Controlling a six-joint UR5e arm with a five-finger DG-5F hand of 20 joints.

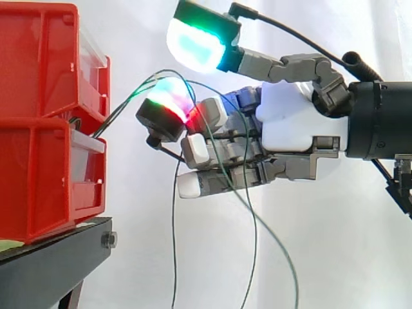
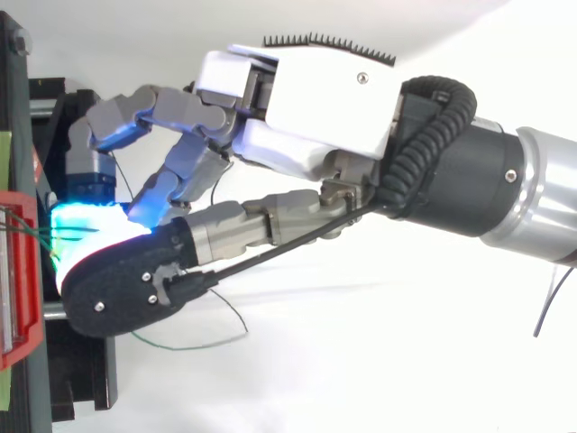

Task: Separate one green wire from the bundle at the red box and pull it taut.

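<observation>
Where green wire (image 1: 119, 111) leaves red bins (image 1: 38, 161), hand (image 1: 293, 122) fingers (image 1: 195, 149) pinch it.

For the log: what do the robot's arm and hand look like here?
The hand has a white palm shell and grey segmented fingers. Its thick fingertips have black backs and glow cyan, green and red. Behind it come a black wrist and a silver arm.

Count: two red bins at left, upper bin (image 1: 38, 58) stacked on lower bin (image 1: 45, 180). One black stand (image 1: 51, 264). Three green wire strands hanging: left strand (image 1: 172, 257), middle strand (image 1: 255, 257), right strand (image 1: 284, 257). One hand (image 1: 290, 122), right.
</observation>
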